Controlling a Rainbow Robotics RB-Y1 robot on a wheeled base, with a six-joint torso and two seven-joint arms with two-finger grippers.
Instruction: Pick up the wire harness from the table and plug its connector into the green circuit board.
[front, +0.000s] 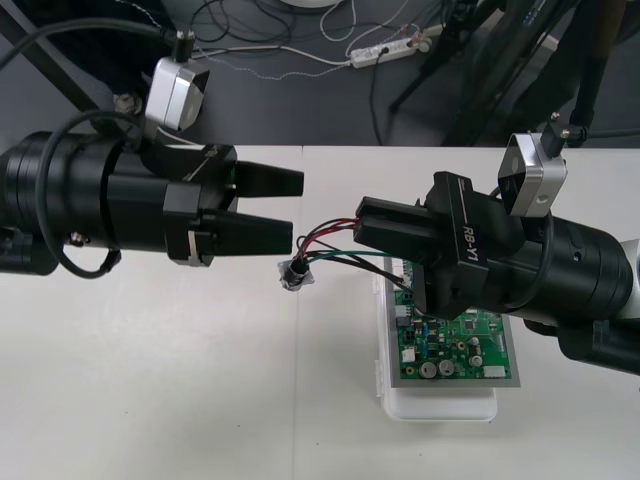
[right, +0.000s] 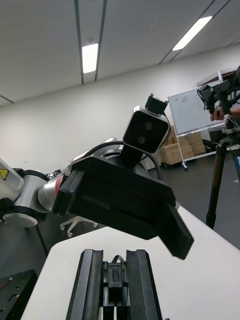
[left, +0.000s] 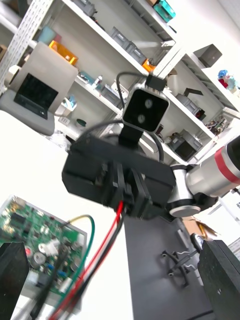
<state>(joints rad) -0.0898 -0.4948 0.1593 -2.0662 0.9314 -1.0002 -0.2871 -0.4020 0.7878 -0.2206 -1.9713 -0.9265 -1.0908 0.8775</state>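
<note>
Black right gripper (front: 362, 228) pinches thin harness wires (front: 327, 240); left gripper (front: 296, 210) spread.

Harness (front: 325, 243) btwn L gripper (front: 297, 208) & R gripper (front: 362, 225), socket (front: 296, 273) just left of board (front: 455, 350).

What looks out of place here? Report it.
Nothing looks damaged or spilled. The right end effector is shut on the harness at the far end of the green circuit board. The wires run out sideways, and the metal socket trails loose just below the open left end effector.
</note>
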